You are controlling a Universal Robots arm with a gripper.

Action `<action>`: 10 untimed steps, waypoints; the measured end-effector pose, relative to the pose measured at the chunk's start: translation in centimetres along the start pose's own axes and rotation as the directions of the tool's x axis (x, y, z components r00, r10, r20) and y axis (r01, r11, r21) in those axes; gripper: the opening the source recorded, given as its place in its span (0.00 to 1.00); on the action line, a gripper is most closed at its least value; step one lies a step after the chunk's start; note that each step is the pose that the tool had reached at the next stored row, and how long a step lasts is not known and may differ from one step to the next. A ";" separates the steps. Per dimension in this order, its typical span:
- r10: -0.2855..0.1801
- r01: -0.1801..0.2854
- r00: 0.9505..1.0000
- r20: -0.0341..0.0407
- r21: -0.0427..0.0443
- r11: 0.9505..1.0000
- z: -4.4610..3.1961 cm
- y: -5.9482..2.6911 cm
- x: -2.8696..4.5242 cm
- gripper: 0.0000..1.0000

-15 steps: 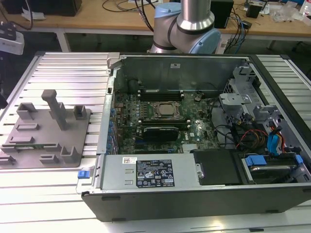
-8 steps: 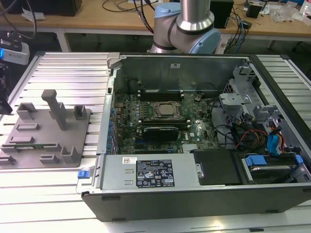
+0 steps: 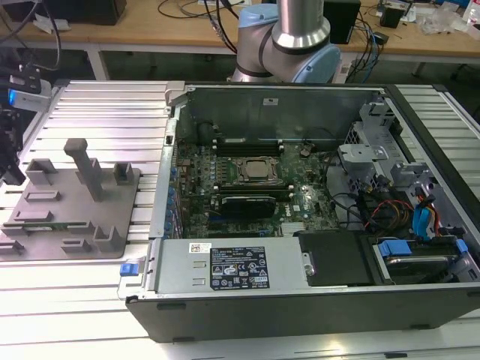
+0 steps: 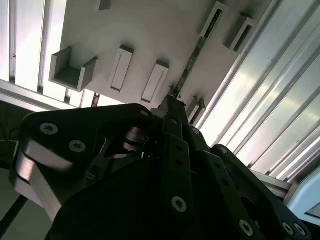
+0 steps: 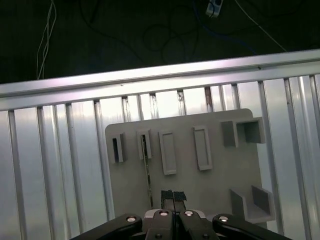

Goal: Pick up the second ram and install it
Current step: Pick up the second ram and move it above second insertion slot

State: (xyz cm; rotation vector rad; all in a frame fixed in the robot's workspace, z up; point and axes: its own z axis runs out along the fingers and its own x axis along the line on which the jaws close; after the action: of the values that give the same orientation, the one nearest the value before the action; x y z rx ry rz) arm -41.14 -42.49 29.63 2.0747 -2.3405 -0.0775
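At the exterior view's left edge the gripper (image 3: 10, 172) hangs above the grey holder plate (image 3: 71, 206). To the plate's right the open computer case (image 3: 300, 187) stands with its wall just beside the plate's edge. In the first wrist view the second ram (image 5: 146, 170) stands on edge in its holder blocks, just beside the fingertips (image 5: 167, 195) (pressed together, holding nothing). Bare ribbed table (image 5: 50, 165) surrounds the plate

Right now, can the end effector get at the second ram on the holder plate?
Likely yes. The second ram lies uncovered on the grey holder plate. The end effector hangs over the plate beside it, with nothing between them.
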 end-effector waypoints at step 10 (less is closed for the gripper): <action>-0.001 0.001 1.000 0.000 0.000 1.000 1.99 -0.16 0.69 0.08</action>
State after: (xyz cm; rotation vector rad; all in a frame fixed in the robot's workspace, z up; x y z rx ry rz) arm -41.15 -43.14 27.62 2.0755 -2.3398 -0.0775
